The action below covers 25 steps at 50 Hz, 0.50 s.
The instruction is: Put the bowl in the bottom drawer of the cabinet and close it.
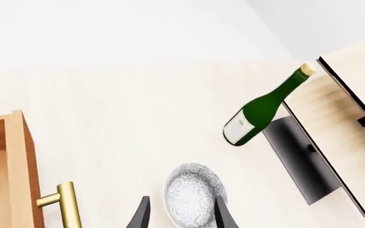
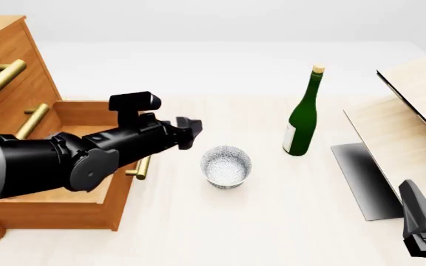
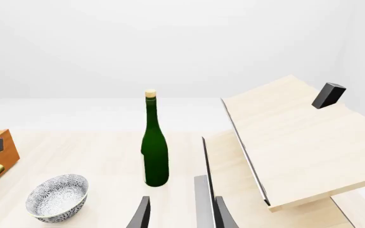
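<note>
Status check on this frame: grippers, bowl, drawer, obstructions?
Left gripper open, nearing bowl; right gripper open, idle. Bowl on table, bottom drawer open. Bottle stands clear.

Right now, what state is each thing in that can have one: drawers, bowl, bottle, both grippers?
bottom drawer: pulled open, nothing visible inside.
upper two drawers: shut.
bowl: upright on the table, empty, not yet in the drawer.
green bottle: standing upright, corked.
left gripper: open, fingers still short of the bowl, not closed on it.
right gripper: open, holding nothing.
</note>
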Each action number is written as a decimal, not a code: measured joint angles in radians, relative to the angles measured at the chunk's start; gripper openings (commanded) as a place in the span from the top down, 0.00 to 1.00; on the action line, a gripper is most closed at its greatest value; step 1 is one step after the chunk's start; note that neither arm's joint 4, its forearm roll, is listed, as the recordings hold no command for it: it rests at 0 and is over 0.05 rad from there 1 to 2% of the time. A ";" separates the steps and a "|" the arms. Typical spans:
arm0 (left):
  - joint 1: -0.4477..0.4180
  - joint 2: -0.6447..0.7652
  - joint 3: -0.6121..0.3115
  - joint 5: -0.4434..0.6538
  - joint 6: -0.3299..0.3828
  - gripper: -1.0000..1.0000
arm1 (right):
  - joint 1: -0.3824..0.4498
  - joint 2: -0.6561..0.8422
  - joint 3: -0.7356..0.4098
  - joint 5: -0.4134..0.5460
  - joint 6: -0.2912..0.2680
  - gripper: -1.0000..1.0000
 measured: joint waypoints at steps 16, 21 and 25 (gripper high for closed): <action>-0.006 0.084 -0.028 -0.021 -0.020 0.00 | 0.000 0.000 0.000 0.000 0.000 0.00; -0.009 0.109 -0.034 -0.027 -0.026 0.00 | 0.000 0.000 0.000 0.000 0.000 0.00; -0.012 0.128 -0.038 -0.032 -0.031 0.00 | 0.000 0.000 0.000 0.000 0.000 0.00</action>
